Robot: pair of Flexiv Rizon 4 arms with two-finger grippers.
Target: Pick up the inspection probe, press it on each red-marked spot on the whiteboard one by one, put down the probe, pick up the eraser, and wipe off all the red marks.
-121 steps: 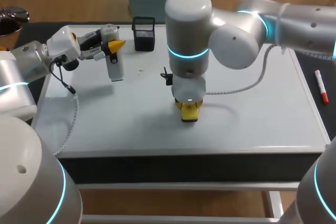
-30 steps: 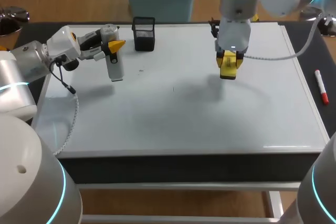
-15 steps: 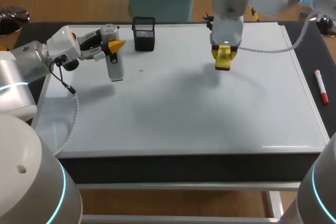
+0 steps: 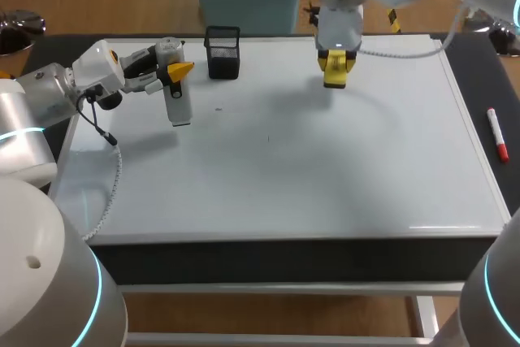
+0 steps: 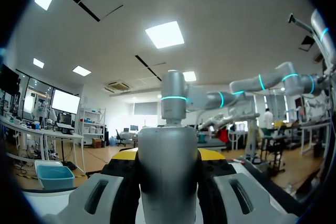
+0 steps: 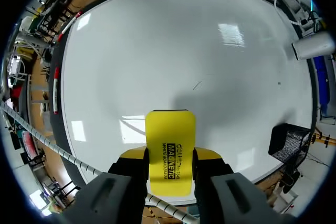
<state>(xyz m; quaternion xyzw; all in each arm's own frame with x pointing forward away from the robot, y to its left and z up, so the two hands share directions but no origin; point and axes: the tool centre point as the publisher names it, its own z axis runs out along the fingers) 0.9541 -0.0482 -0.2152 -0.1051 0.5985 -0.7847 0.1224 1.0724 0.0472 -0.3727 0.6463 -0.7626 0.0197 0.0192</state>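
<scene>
My left gripper (image 4: 177, 71) is shut on the inspection probe (image 4: 175, 91), a grey-white cylinder that hangs upright over the left rear of the whiteboard (image 4: 325, 168). In the left wrist view the probe (image 5: 168, 171) fills the gap between the yellow fingertips of that gripper (image 5: 168, 156). My right gripper (image 4: 335, 61) is shut on the yellow eraser (image 4: 335, 72), held a little above the board near its far edge. The right wrist view shows the eraser (image 6: 169, 145) clamped in its gripper (image 6: 169, 158) over the whiteboard (image 6: 173, 51). I see no red marks on the board, only a small dark speck (image 4: 269, 139).
A black mesh pen holder (image 4: 222, 52) stands at the board's far edge, between the two grippers. A red marker (image 4: 496, 133) lies on the dark strip right of the board. The pen holder (image 6: 287, 140) and the marker (image 6: 54, 90) also show in the right wrist view.
My right arm has carried the eraser from the board's middle front toward the far edge and slightly right. The left arm and the probe have not moved.
</scene>
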